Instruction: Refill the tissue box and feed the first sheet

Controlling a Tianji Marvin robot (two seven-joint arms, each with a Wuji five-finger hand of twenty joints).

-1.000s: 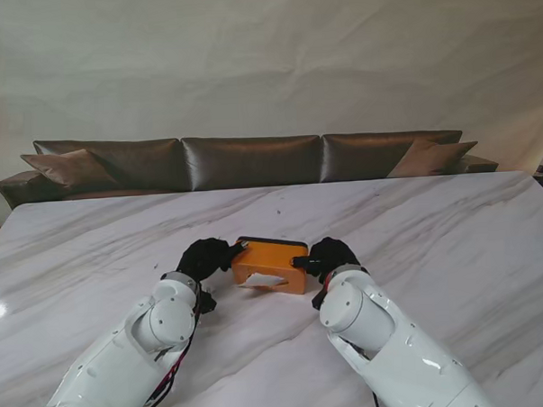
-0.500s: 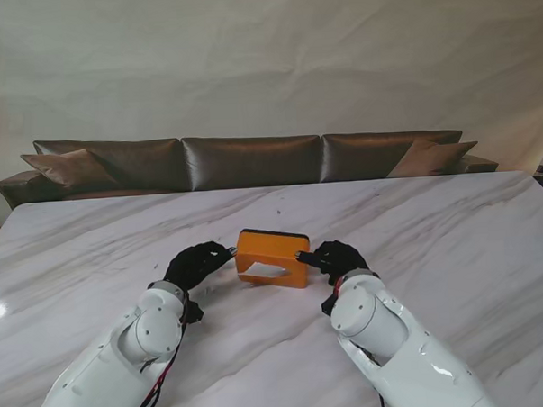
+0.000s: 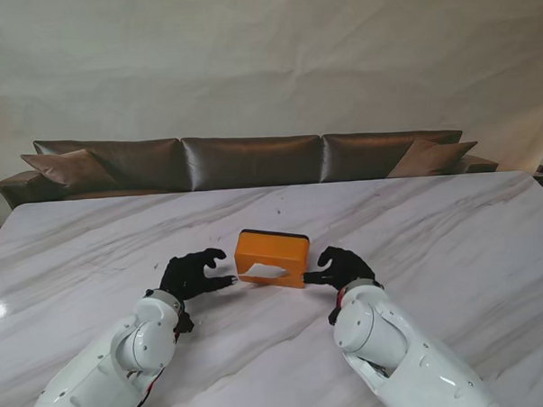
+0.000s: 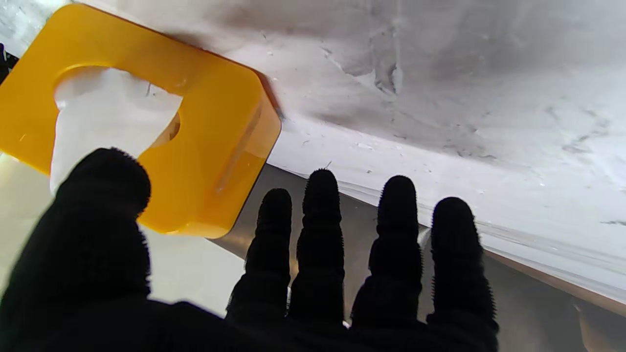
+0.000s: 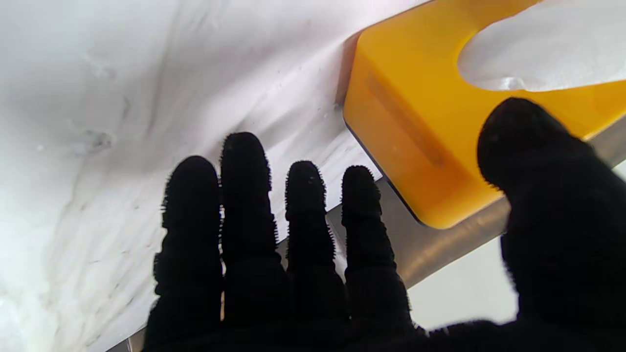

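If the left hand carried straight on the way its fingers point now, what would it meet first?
Probably the tissue box: the left hand points at its near side, though depth is unclear.

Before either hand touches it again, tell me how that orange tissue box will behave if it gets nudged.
The orange tissue box looks like rigid moulded plastic, so it should hold its shape. On the polished marble table it would probably slide rather than grip. It seems to stand on a side with the opening facing me, so a high push might tip it.
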